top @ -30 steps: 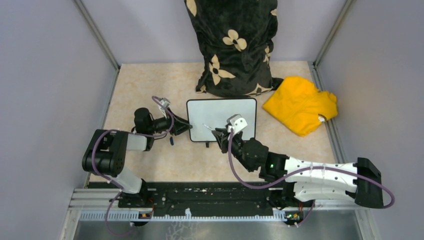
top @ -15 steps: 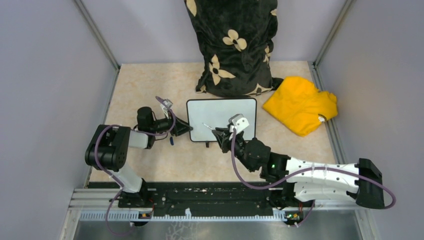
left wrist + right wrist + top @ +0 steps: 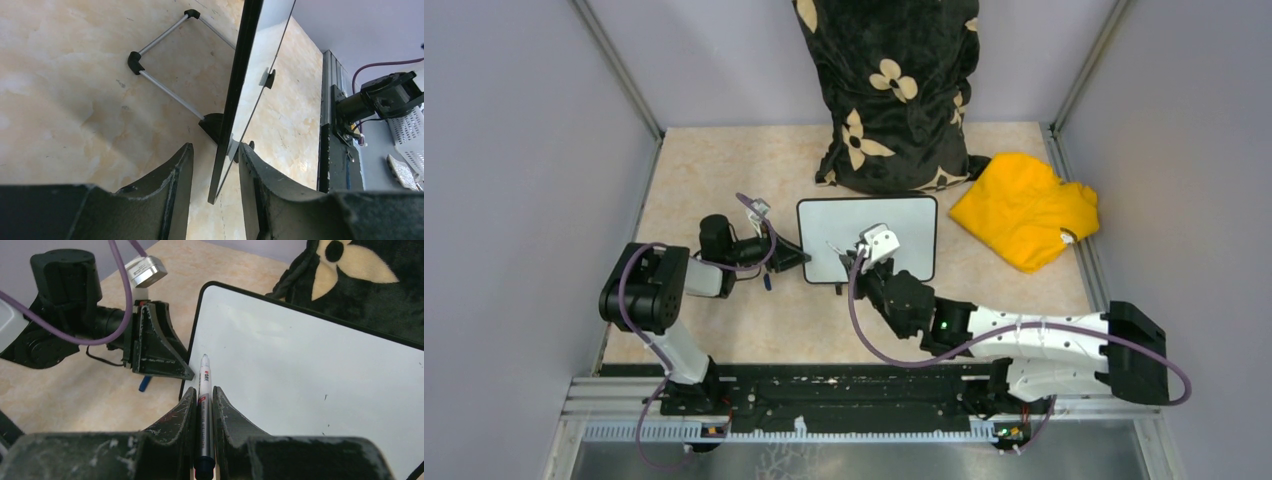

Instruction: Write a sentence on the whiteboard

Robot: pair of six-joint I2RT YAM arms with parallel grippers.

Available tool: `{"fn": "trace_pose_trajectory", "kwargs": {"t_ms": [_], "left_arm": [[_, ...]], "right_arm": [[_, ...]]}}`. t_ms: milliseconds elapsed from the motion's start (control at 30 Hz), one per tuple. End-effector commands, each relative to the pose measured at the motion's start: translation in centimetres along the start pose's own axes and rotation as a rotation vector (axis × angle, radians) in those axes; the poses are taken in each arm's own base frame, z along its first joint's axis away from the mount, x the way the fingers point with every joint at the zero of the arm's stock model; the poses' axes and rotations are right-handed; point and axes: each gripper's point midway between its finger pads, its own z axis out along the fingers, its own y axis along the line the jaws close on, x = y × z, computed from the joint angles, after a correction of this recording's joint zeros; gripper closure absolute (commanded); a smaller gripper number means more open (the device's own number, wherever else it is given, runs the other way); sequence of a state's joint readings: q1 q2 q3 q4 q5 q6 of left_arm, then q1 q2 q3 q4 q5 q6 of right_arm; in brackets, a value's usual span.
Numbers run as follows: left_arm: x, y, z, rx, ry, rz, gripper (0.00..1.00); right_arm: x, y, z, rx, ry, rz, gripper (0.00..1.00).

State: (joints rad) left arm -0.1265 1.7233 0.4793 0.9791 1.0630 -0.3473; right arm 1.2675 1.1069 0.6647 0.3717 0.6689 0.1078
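Note:
The whiteboard [image 3: 906,215] stands tilted on the table in the top view, held up by a wire stand [image 3: 165,90] behind it. The sentence is out of view: the board's face [image 3: 300,370] is blank white apart from a few specks. My right gripper [image 3: 204,390] is shut on a silver marker [image 3: 204,377], whose tip points at the board's left part. In the top view that gripper [image 3: 854,260] hovers over the board's lower left. My left gripper [image 3: 215,147] straddles the board's dark left edge [image 3: 235,90]. Its jaws are open, with a gap on the back side.
A black pillow with cream flowers [image 3: 889,90] stands just behind the board. A yellow cloth [image 3: 1024,208] lies to the right of the board. A blue marker cap [image 3: 143,384] lies on the table under the left gripper. Grey walls close in both sides.
My right gripper has moved just slightly left over the board with the marker. The left arm has crept slightly toward the board, its jaws narrowing around the edge.

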Motion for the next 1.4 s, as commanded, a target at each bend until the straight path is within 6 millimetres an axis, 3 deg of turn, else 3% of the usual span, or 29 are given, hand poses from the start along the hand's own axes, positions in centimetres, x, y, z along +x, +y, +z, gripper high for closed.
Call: {"fn": "trace_pose_trajectory", "kwargs": {"t_ms": [0, 633, 1367], "left_arm": [[-1.1, -0.3, 0.1, 0.042, -0.022, 0.045, 0.56], [-1.2, -0.7, 0.1, 0.056, -0.039, 0.048, 0.62], [-1.3, -0.8, 0.2, 0.063, -0.045, 0.043, 0.65]], "right_arm": [[-3.8, -0.6, 1.3, 0.112, -0.086, 0.07, 1.0], [-3.3, -0.8, 5.4, 0.193, -0.045, 0.049, 1.0], [-1.8, -1.1, 6.7, 0.208, -0.069, 0.034, 1.0]]}}
